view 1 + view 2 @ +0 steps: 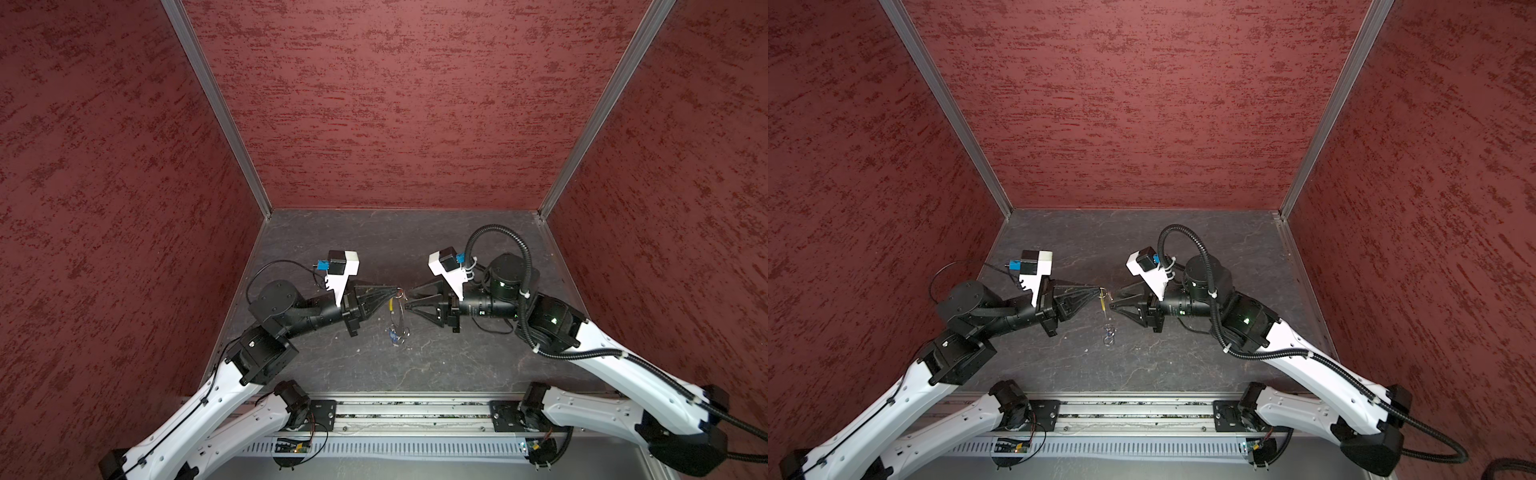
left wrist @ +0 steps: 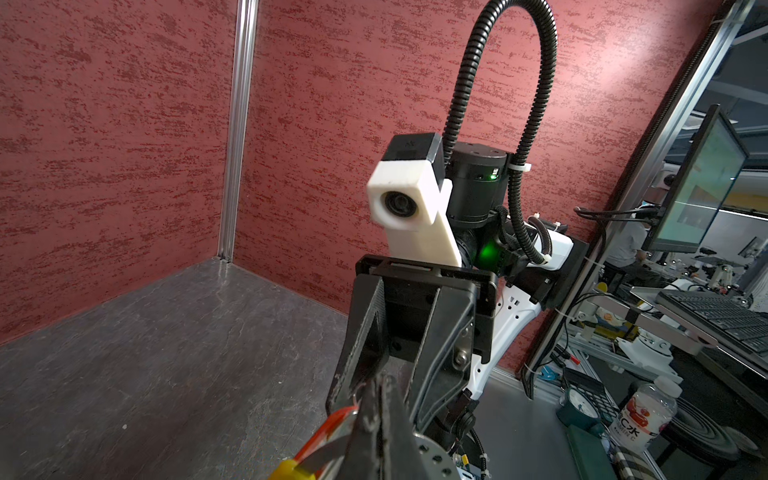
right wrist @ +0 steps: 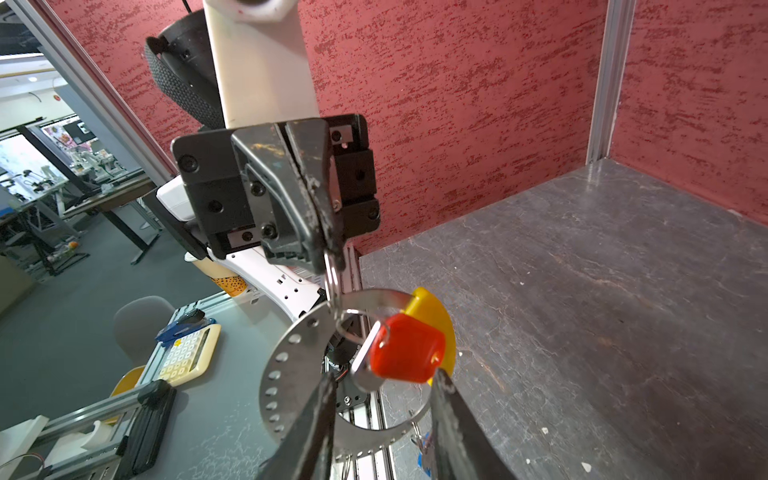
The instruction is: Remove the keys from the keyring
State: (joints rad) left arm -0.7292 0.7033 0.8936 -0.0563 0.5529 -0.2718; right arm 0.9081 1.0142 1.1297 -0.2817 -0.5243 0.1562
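The keyring (image 3: 291, 353), a thin perforated silver band looped into a circle with a yellow section (image 3: 434, 320), hangs above the floor. My left gripper (image 3: 332, 253) is shut on a small silver ring at its top. A key with a red-orange tag (image 3: 405, 353) dangles from a small ring, between the spread fingertips of my open right gripper (image 3: 384, 376). A key with a blue tag (image 3: 424, 453) hangs at the loop's low end. In both top views the left gripper (image 1: 397, 292) (image 1: 1100, 289) and right gripper (image 1: 409, 299) (image 1: 1112, 300) meet tip to tip, the blue-tagged key (image 1: 392, 334) below them.
The dark slate floor (image 1: 436, 249) is walled in by red textured panels (image 1: 395, 104) at the back and both sides. An aluminium rail (image 1: 407, 409) with the arm bases runs along the front. The right arm's corrugated black cable (image 1: 523, 257) arches above its wrist.
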